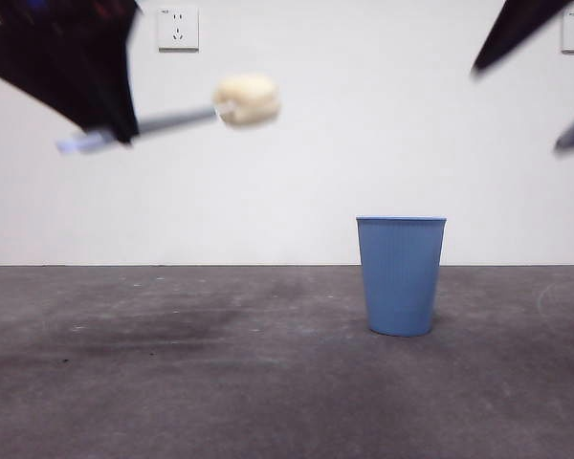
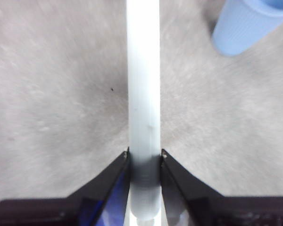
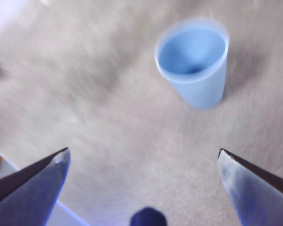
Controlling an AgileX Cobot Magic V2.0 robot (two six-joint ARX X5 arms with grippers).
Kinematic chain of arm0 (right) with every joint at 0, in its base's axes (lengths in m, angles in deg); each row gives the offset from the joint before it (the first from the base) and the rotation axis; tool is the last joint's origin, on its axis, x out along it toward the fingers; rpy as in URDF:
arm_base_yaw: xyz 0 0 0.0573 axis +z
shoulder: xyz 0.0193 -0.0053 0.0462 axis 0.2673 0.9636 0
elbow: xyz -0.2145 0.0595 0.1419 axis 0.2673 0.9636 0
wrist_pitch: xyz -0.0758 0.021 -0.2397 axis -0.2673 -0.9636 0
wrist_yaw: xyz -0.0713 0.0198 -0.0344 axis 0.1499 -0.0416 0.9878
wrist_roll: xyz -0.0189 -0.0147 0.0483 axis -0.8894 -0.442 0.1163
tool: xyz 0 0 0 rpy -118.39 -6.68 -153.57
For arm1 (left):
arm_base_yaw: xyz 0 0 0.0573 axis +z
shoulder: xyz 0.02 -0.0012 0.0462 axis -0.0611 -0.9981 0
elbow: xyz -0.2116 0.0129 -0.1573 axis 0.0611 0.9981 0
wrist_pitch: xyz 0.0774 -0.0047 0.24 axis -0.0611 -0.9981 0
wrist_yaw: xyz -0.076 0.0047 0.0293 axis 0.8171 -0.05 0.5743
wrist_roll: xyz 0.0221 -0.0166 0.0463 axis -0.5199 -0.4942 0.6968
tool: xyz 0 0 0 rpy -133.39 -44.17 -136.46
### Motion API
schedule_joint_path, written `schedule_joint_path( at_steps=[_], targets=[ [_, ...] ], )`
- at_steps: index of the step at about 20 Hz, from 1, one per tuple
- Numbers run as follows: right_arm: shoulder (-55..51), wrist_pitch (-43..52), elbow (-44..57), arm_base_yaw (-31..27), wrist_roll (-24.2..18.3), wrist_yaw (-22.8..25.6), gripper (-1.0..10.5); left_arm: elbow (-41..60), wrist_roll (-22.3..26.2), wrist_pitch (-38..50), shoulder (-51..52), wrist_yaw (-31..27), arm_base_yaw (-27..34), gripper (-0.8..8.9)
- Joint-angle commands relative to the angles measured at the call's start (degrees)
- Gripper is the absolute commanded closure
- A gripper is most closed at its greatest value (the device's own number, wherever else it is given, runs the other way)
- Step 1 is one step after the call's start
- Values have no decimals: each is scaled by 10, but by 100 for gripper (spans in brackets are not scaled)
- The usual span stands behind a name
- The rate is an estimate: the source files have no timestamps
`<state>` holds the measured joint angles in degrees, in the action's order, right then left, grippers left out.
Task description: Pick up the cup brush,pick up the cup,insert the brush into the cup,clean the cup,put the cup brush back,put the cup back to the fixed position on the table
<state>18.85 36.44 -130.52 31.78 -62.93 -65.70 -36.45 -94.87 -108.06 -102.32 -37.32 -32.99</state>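
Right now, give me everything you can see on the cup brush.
The cup brush is in the air, clear of the table, lying roughly level with its head slightly raised. It has a slim grey handle and a rounded cream-yellow sponge head, blurred in the front view. The left pincer is shut on the handle near its pale tail end, which pokes out behind the grip. The head points toward the blue cup's side but touches nothing; only the pincer contacts the brush.

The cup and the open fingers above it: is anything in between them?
No. In the right wrist view, only bare table shows between the right gripper and the cup. The cup brush is off with the left gripper.
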Motion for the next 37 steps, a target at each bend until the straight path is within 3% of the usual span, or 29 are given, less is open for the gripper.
schedule_joint_path(
  at_steps=[1,4,8,17,19,23,30,33,37],
  targets=[
    [13,114,74,61,43,80,379,0,13,-29,50,-3,2,822],
    [38,242,135,115,65,176,379,0,16,-67,98,-3,2,822],
    [116,362,161,132,57,231,378,0,16,-108,141,-19,2,822],
    [322,624,161,124,19,248,378,0,11,-154,158,-22,1,822],
    [344,655,161,113,6,262,378,0,11,-158,158,-22,1,822],
    [384,728,161,88,-7,234,378,0,9,-166,158,-22,1,822],
    [466,855,155,85,-22,225,380,0,-2,-166,158,-22,1,822],
    [498,867,131,85,-21,224,394,0,-6,-166,158,-23,1,822],
    [519,884,116,85,-21,212,756,0,-5,-166,158,-23,1,822]
  ],
)
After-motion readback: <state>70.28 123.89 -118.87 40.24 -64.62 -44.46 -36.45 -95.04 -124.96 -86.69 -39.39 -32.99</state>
